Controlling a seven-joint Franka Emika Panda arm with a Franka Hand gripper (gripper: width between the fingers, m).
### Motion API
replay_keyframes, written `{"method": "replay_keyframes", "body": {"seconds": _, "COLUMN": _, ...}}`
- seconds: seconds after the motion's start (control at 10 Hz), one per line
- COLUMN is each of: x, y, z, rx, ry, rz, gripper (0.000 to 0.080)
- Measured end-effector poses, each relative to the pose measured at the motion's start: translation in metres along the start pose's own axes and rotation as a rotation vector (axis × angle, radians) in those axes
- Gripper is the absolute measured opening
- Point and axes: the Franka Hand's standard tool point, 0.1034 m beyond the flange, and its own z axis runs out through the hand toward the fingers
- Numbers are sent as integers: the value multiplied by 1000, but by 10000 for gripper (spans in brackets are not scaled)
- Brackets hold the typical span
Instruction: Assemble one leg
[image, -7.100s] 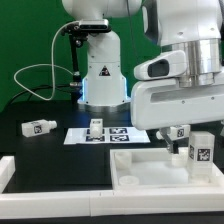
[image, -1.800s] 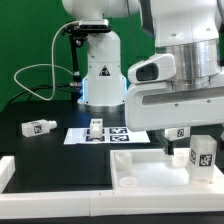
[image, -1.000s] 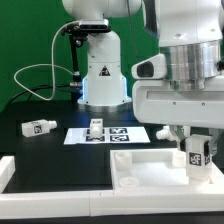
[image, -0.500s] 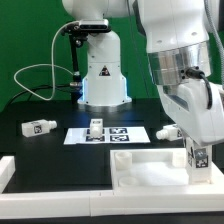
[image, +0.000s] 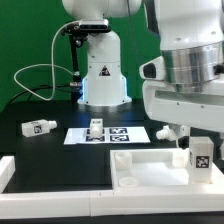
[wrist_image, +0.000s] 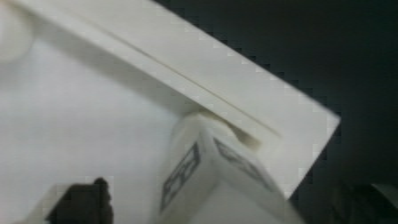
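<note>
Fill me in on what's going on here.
The robot arm is putting furniture together. Its gripper is down over the near corner of the white panel, at the exterior view's right, where a tagged leg stands. The fingers are not gripping it. Three more legs wait on the table and the marker board.

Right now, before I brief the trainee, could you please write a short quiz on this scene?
1. True or false: a leg lies on its side on the black table, at the exterior view's left.
2. The leg farthest to the exterior view's right is at a corner of: A the black table; B the white panel; C a wooden shelf.
3. What lies on its side on the marker board?
Key: 1 true; 2 B; 3 a leg.
</note>
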Motion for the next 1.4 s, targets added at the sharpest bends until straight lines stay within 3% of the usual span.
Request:
{"method": "replay_keyframes", "body": {"seconds": 0.2, "x": 2, "y": 1, "z": 0, "rx": -2, "ry": 3, "rz": -154, "gripper": 643}}
{"method": "replay_keyframes", "body": {"seconds": 0.4, "x": 8, "y": 4, "z": 0, "rx": -38, "ry": 40, "rz": -603, "gripper": 649}}
{"method": "replay_keyframes", "body": {"seconds": 0.5, "x": 10, "y": 3, "z": 1, "rx": -41, "ry": 46, "rz": -781, "gripper": 649}}
{"method": "replay_keyframes", "body": {"seconds": 0.6, "x": 10, "y": 3, "z": 1, "rx": -37, "ry": 46, "rz": -708, "gripper": 555}}
{"method": "replay_keyframes", "body": {"seconds": 0.7, "x": 10, "y": 3, "z": 1, "rx": -38, "ry": 46, "rz": -704, "gripper": 555}}
{"method": "replay_keyframes", "body": {"seconds": 0.9, "x": 10, "y": 3, "z": 1, "rx": -32, "ry": 47, "rz": -556, "gripper": 279}}
{"method": "replay_keyframes", "body": {"seconds": 1.2, "x": 10, "y": 3, "z": 1, "rx": -28, "ry": 54, "rz": -286, "gripper": 284}}
{"method": "replay_keyframes", "body": {"seconds": 1.4, "x": 10, "y": 6, "z": 1, "rx": -32, "ry": 48, "rz": 57, "gripper": 284}}
